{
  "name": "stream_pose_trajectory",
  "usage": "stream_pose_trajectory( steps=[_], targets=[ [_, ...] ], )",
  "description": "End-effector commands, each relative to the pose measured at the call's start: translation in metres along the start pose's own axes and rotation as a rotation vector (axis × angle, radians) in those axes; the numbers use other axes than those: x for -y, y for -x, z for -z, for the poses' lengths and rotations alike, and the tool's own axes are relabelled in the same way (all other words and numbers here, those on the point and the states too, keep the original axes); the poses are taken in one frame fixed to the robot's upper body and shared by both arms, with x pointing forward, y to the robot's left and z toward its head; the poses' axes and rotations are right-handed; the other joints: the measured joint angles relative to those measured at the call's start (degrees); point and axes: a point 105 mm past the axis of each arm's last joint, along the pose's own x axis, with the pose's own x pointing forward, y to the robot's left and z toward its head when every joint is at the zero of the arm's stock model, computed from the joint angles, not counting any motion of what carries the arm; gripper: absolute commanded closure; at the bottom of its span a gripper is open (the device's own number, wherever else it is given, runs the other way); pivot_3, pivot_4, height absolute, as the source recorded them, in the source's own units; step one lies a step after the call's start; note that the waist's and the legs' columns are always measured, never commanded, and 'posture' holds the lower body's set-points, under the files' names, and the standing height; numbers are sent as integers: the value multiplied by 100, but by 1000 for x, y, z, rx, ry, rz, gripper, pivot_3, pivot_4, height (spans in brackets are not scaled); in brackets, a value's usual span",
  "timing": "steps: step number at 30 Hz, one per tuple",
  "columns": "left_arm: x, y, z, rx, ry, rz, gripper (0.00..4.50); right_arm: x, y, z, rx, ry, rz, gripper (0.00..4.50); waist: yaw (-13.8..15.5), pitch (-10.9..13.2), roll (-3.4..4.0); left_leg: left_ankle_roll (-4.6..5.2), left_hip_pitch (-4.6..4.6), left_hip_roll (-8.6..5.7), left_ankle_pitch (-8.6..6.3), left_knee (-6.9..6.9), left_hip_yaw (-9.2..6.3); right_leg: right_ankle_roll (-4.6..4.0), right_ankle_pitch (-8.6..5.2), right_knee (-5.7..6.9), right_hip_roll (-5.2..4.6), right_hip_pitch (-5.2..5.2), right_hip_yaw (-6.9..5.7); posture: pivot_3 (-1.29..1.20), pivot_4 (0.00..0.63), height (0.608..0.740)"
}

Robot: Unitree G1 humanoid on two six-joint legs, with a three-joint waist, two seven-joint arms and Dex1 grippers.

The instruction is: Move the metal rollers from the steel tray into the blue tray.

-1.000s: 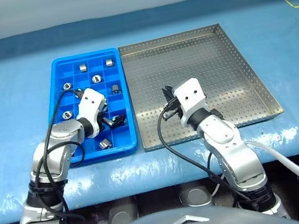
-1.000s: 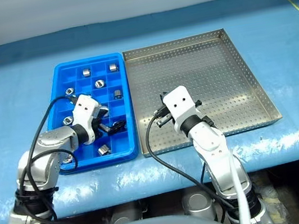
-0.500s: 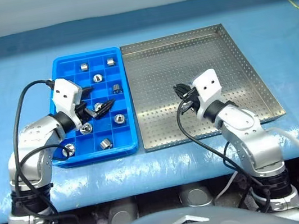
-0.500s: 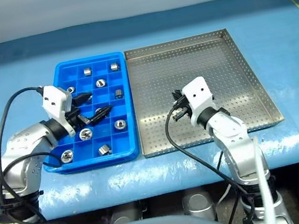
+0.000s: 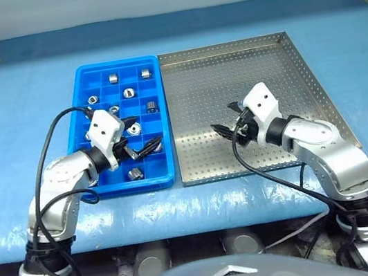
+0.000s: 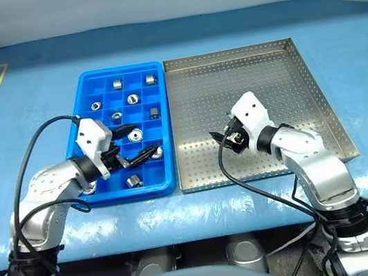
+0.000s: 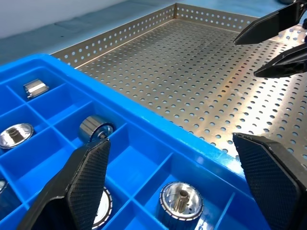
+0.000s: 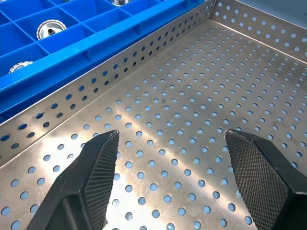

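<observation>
Hovering over the near end of the blue tray (image 5: 80, 139), the left gripper (image 5: 136, 138) has its jaws spread wide with nothing between them. Right gripper (image 5: 230, 119) hangs over the near part of the steel tray (image 5: 306, 69), jaws also parted and empty; its wrist view shows bare perforated floor between the two fingers.

Metal rollers (image 5: 139, 90): all the ones visible sit in the blue tray's compartments, one per cell, spread from the far rows to the near row. A roller (image 7: 180, 199) lies in the cell just below the left gripper.

Steel tray: no rollers visible on its floor in either head view, though the strip under the right arm is hidden, so I can't vouch for that patch.

Trays sit side by side on the blue table (image 5: 23, 93), long edges touching or nearly so.

Step in hand, as I judge it: a placing step is finished and both grippers are free. Task looks close to done or done.

Next move calls for checking the hidden near corner of the steel tray. If a roller remains, either gripper must drop over it with jaws open, straddle it, then close.
</observation>
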Motion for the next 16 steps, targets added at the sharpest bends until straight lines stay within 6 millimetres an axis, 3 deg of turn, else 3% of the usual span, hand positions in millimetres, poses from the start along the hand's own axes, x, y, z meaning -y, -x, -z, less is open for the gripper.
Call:
stream_pose_trajectory(
  steps=[1,16],
  targets=[
    [9,-7,-12,40,-46,51,0,9,5,-10,25,23,45,755,10,0,0,0,-1,0,0,0,-2,0,0,0,0,0,-3,-50,150,740],
    [13,-16,-13,35,-61,106,0,14,11,-11,30,28,92,755,1,1,1,0,-8,0,0,0,-18,-5,-3,-1,0,1,-22,-105,150,740]
  ],
)
